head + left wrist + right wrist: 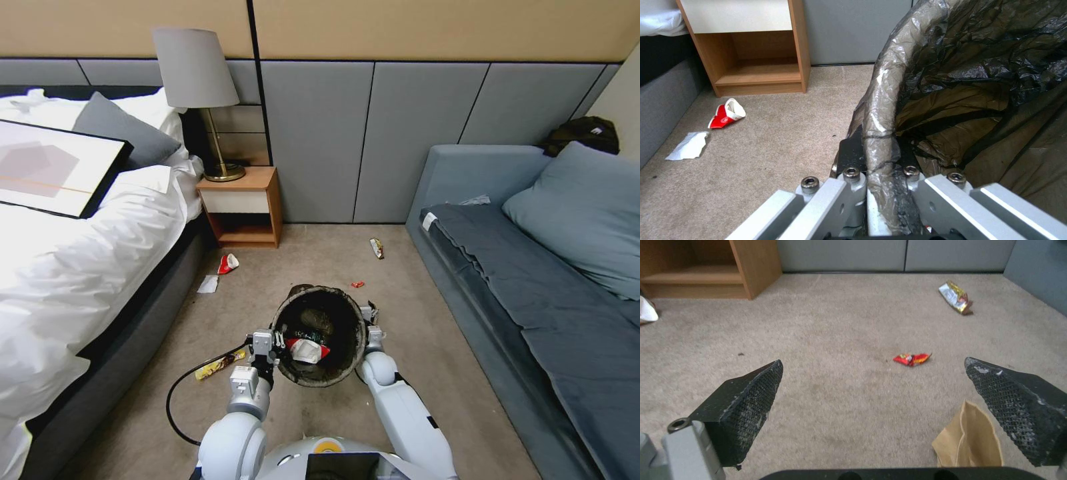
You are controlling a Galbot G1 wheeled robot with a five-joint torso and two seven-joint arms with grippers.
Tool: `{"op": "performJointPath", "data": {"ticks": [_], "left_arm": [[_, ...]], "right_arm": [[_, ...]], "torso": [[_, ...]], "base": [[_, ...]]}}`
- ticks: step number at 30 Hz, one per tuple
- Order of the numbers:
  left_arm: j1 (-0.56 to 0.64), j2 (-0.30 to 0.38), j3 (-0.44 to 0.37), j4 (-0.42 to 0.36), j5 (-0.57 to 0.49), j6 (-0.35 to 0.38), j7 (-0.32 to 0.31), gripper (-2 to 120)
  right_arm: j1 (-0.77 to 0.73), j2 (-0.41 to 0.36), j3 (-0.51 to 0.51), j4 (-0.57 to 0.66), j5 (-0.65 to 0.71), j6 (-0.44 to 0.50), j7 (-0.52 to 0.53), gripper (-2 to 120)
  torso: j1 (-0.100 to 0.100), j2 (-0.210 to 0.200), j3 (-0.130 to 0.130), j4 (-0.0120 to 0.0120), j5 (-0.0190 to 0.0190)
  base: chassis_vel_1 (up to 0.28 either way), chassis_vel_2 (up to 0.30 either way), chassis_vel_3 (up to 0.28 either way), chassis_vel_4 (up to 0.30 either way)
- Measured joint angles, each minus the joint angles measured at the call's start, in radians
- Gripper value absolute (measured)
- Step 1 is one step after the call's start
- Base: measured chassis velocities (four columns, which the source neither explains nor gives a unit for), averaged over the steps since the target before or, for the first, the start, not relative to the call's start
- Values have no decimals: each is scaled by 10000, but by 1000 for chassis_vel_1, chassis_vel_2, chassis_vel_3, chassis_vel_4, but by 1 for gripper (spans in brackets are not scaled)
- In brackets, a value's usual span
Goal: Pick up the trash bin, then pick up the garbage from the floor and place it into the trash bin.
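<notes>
On the carpet at two o'clock of the right gripper (871,396), just beside its wide-open jaws, lies the tan paper bag (968,436). The left gripper (880,186) stays out of it, jaws clamped on the trash bin (320,343) rim.

The robot's left hand (267,347) is clamped on the bag-wrapped rim of the round plastic trash bin lined with black plastic (320,333), forearm reaching forward from the shoulder. The right hand (876,406) hangs low over the floor, its two black ribbed fingers (746,403) spread wide apart, holding nothing.
</notes>
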Motion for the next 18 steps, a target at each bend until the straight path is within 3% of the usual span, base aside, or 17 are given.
{"op": "performJointPath", "data": {"ticks": [6, 9, 18], "left_arm": [[-65, 0, -300, -22, -8, -324, 141, 0], [-231, -6, -965, -186, -9, -1016, 267, 0], [-233, 1, -1003, -189, -70, -1075, 346, 0]], "right_arm": [[3, -17, 109, -96, -16, 77, -63, 100], [-43, -8, 154, -97, -48, 122, -87, 100], [-46, -8, 327, -229, -184, 230, -127, 100]], "torso": [[0, 0, 0, -2, -3], [0, 0, -1, 5, 4], [0, 0, -1, -1, 0]], "base": [[0, 0, 0, 0], [0, 0, 0, 0], [0, 0, 0, 0]]}}
